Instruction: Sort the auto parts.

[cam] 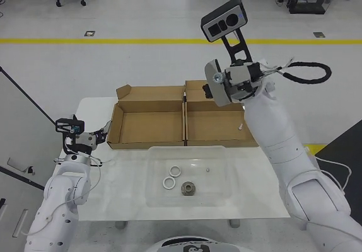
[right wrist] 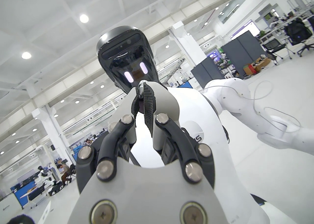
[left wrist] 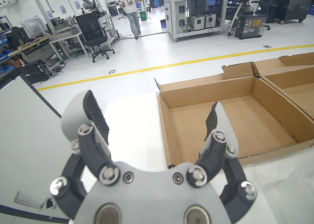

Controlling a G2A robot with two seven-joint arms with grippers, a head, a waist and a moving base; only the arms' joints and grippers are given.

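Table [cam: 124,189]: 1.
Cardboard boxes [cam: 148,126] [cam: 214,129]: 2, side by side and touching along the far edge.
Clear tray [cam: 214,190]: 1, at the near edge.
White rings [cam: 176,171] [cam: 168,183]: 2, both in the tray.
Dark round metal part [cam: 188,188]: 1, in the tray.
Small pale bits [cam: 207,168] [cam: 238,126]: 2, one in the tray and one in the right-hand box.
Small metal piece [right wrist: 140,85]: 1, pinched at the tips of the right gripper [right wrist: 141,90]; kind cannot be told.

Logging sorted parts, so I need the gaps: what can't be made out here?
Right wrist view: small metal piece in the right pincer, mostly covered by its pads; type unclear.
Top view: speck in the clear tray, too small to identify.
Top view: white bit in the right box, too small; the arm covers that box's far edge.
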